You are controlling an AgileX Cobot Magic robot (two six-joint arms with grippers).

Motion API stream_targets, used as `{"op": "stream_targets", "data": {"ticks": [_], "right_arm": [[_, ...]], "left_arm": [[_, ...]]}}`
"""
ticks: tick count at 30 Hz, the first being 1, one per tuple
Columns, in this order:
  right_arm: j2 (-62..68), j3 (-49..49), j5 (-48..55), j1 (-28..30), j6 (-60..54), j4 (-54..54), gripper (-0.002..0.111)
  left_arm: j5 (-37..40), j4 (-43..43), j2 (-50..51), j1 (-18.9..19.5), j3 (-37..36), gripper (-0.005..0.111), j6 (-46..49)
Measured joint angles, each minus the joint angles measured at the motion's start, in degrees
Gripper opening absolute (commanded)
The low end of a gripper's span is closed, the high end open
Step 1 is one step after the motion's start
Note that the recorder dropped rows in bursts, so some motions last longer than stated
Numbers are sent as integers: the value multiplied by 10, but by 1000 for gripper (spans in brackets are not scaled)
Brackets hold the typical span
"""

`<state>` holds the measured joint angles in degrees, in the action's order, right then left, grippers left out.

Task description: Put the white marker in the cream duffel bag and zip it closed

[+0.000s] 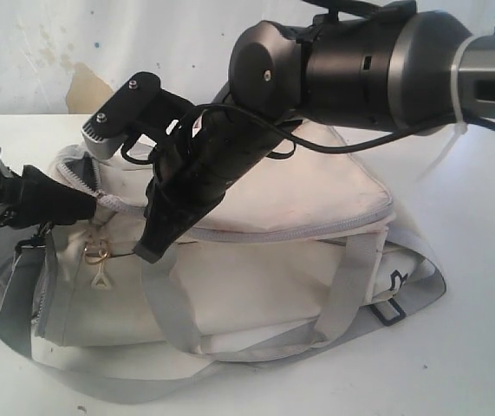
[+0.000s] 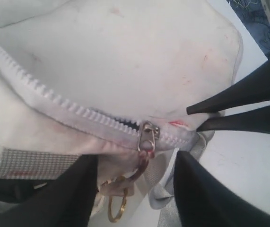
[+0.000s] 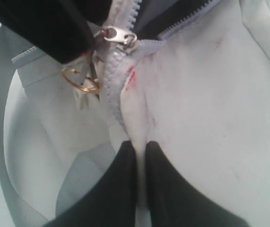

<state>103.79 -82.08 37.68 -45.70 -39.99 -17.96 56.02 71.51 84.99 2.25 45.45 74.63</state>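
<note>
Black fingers of the left gripper (image 2: 135, 161) stand about half open astride the metal zip slider (image 2: 147, 136), with its pull and a gold ring (image 2: 117, 208) hanging between them rather than clamped. On the slider's side away from the right gripper, a short stretch of teeth gapes over dark lining. From the slider toward the right gripper (image 3: 141, 151) the zip is meshed. That gripper is pinched tight on a fold of the cream duffel bag (image 1: 299, 191), just past the slider. The white marker shows in no view, so it is probably inside. Zipping looks to be the step in hand, and nearly finished. Next, the left gripper needs a firm hold on the pull, then a straight draw away from the right gripper's anchoring pinch.
</note>
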Motion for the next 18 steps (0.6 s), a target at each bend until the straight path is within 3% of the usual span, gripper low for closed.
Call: {"op": "stream_targets", "data": {"ticks": [8,15,18], "right_arm": [[0,0,0,0,0,0,0],[0,0,1,0,8,0,0],[0,0,3,0,10,0,0]], "left_arm": [[7,13,46,-25,0,49,30],[12,33,70,-26,0,28,57],[23,36,85,-26,0,12,61]]}}
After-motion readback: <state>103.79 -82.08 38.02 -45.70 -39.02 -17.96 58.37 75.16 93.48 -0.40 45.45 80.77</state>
